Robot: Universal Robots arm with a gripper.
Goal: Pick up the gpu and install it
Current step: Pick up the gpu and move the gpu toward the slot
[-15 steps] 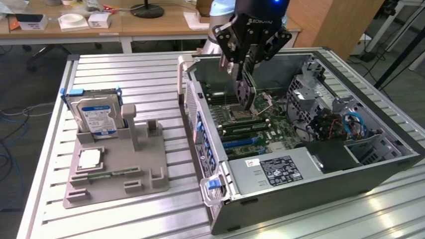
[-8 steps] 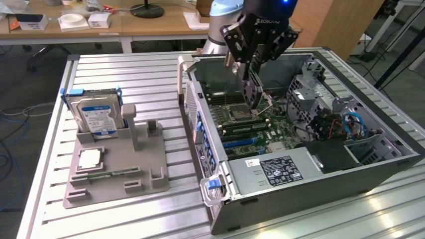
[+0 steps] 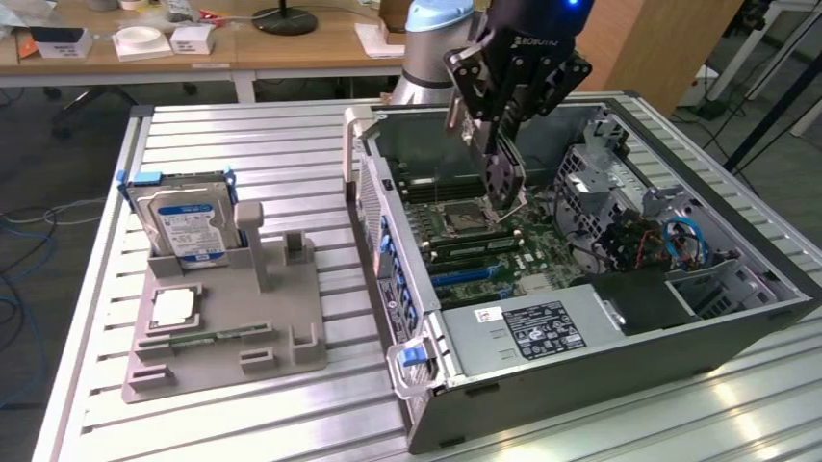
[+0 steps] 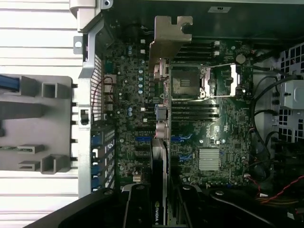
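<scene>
One gpu point(image 3: 503, 181) hangs upright in the pincer point(image 3: 494, 130), which is clamped on the card's upper edge, above the motherboard point(image 3: 514, 245) inside the open computer case point(image 3: 603, 385). Recommended: keep the card vertical, align its lower edge with the slot, silver bracket toward the case's rear wall, and lower it straight without tilt. Count: one gpu, one pincer, one case, one hard drive point(image 3: 188, 219) standing in one grey holder point(image 3: 244, 308) on the table point(image 3: 295, 423).

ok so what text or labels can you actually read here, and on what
Nothing reads for sure.
gripper: white lettering on its body, unclear.
gpu: small logo, lettering too small.
hard drive label: too small.
power supply label: too small.
</scene>
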